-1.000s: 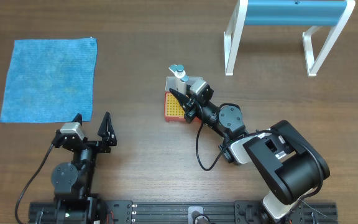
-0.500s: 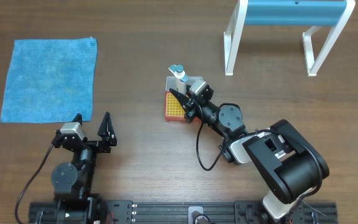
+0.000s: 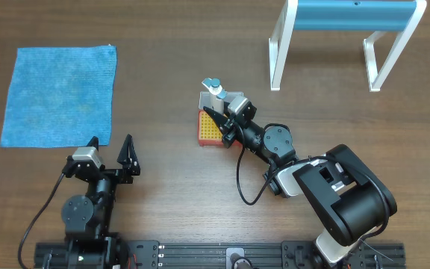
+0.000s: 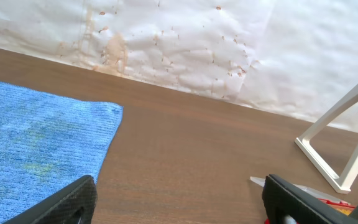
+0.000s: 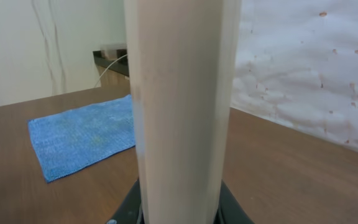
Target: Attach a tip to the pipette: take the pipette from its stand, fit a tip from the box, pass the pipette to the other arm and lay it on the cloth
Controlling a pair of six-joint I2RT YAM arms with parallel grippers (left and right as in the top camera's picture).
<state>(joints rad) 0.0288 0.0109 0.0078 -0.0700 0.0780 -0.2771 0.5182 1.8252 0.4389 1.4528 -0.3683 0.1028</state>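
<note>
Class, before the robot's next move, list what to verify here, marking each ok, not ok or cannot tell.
1. White pipette with blue cap out of the blue-and-white stand: ok.
2. Right gripper shut on it, held upright: ok.
3. Pipette lined up over the red tip box: cannot tell.
4. Its lower end already fitted: cannot tell, hidden.
5. Left gripper, fingers open for the handover: ok.
6. Blue cloth lying flat, nothing on it: ok.

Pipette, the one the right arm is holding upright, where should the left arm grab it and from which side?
Probably the bare white barrel of the pipette above the right gripper, below its head. It stands upright with round, even sides, so the open left gripper could close across it level, coming from the cloth side.
</note>
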